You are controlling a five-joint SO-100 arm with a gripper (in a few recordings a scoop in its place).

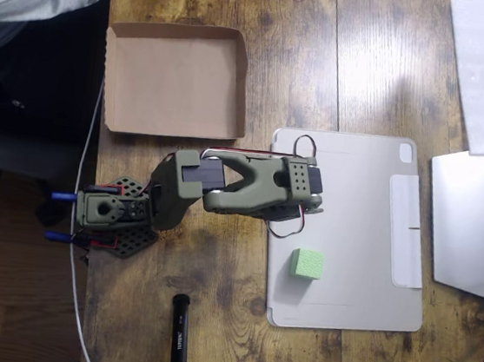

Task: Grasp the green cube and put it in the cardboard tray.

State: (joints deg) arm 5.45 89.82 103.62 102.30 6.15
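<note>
On the light-grey tablet cover (349, 237), the green cube (306, 263) sits apart from my arm (241, 185).

The cube lies at the cover's lower left in the overhead view, just below my arm's head; I cannot tell how far my gripper is open. The cardboard tray (177, 79) stands up and left of the cover. A black cylinder (179, 331) left of the cover's lower edge bears small white lettering too blurred to read.

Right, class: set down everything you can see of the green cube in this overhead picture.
The green cube is a small light-green block with a matte, foam-like look and slightly soft edges. It sits flat on the light-grey tablet cover, towards that cover's lower left part, with only the cover touching it. The olive-green arm hangs just above it in the picture, apart from it. The cardboard tray lies far off at upper left.
</note>
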